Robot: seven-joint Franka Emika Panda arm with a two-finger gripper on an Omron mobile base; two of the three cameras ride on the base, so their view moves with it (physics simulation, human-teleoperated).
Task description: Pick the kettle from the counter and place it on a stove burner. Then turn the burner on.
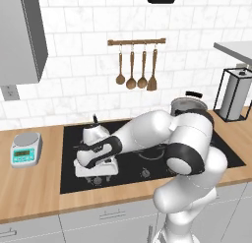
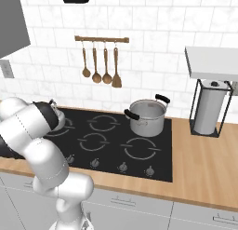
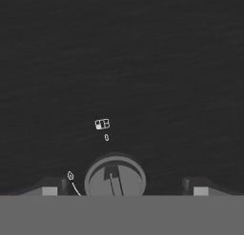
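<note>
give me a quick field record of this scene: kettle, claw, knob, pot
kettle: silver kettle sitting on the black cooktop, back left area, partly behind the arm
claw: claw open, lowered over the front-left stove knob
knob: between the claw's fingertips, not visibly gripped
pot: steel pot with black handles on the back right burner

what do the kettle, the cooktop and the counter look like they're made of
The kettle looks like polished metal: silvery, shiny body. The cooktop seems to be smooth black glass, flat with grey ring markings. The counter shows light-brown wood grain, though it could be laminate.
</note>
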